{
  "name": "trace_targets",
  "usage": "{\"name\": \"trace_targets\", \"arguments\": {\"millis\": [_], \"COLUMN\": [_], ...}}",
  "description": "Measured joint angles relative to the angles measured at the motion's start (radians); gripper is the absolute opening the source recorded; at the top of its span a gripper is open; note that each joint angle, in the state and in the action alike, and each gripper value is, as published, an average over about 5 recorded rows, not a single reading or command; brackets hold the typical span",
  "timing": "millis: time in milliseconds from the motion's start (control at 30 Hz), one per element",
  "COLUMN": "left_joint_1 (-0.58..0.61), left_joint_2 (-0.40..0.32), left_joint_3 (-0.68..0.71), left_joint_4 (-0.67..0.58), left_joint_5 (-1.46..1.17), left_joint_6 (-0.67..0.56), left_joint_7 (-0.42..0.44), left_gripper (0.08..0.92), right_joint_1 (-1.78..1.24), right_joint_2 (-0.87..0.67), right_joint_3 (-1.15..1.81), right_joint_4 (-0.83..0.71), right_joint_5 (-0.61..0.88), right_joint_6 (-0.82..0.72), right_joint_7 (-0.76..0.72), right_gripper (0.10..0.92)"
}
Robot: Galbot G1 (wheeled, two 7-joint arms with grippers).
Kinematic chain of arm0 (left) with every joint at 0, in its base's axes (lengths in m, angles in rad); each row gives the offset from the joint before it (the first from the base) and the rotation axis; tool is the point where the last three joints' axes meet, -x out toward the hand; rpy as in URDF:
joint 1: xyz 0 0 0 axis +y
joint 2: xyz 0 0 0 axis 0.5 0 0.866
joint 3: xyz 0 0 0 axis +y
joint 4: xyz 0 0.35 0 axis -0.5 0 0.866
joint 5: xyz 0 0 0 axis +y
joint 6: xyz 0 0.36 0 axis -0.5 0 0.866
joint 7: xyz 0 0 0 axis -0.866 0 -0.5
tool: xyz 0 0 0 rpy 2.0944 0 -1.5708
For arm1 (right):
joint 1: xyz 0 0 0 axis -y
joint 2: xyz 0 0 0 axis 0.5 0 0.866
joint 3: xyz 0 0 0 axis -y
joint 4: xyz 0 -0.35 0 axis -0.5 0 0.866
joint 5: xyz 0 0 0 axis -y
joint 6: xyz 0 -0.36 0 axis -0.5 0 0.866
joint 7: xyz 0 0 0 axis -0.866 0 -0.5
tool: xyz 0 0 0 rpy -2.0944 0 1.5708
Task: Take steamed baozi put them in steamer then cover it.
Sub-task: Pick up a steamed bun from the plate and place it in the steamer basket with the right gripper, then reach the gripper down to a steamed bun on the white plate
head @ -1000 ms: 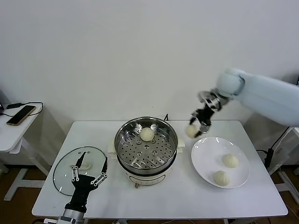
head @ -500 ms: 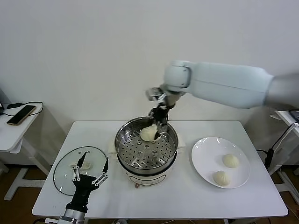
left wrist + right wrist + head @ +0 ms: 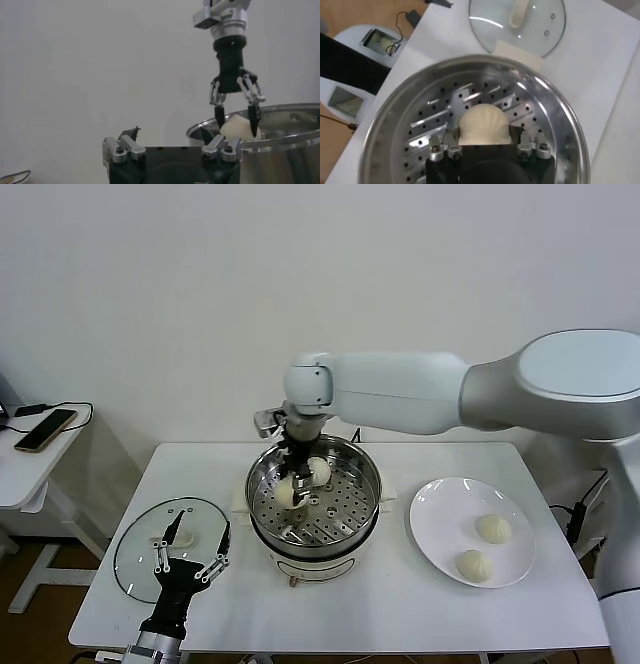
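My right gripper (image 3: 291,487) reaches down into the steamer (image 3: 262,484), a shiny steel pot with a perforated tray, and is shut on a cream-white steamed baozi (image 3: 285,494) low over the tray's left part. In the right wrist view that baozi (image 3: 484,122) sits between the fingers of the right gripper (image 3: 484,135). A second baozi (image 3: 320,471) lies on the tray beside it. Two more (image 3: 493,528) (image 3: 472,565) rest on the white plate (image 3: 440,534). My left gripper (image 3: 190,569) stays open at the table's front left, by the glass lid (image 3: 140,554).
The lid's white handle (image 3: 182,536) lies just ahead of the left gripper. A side table with a phone (image 3: 44,430) and cable stands off the table's left edge. In the left wrist view the right gripper (image 3: 235,117) hangs above the steamer rim (image 3: 280,110).
My right arm swung left from beside the plate, carrying the baozi over the steamer, and lowered it into the left part of the pot. The left arm has not moved.
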Motion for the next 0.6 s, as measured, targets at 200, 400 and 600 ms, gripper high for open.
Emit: {"name": "trace_targets", "arguments": {"millis": [200, 400, 600], "left_joint_1": [0.001, 0.002, 0.006], "left_joint_2": [0.0, -0.002, -0.004], "left_joint_3": [-0.006, -0.008, -0.008], "left_joint_4": [0.002, 0.0, -0.009], "left_joint_5": [-0.002, -0.002, -0.001], "left_joint_6": [-0.001, -0.001, 0.0], "left_joint_7": [0.0, -0.002, -0.002], "left_gripper": [0.823, 0.823, 0.823], "right_joint_1": [-0.027, -0.026, 0.018], "right_joint_2": [0.028, 0.014, -0.076], "right_joint_3": [-0.005, 0.004, 0.024], "right_joint_4": [-0.023, -0.009, 0.062], "right_joint_5": [-0.009, -0.023, -0.057], "right_joint_6": [-0.005, -0.006, 0.001], "right_joint_7": [0.02, 0.028, 0.008], "right_gripper": [0.777, 0.822, 0.823]}}
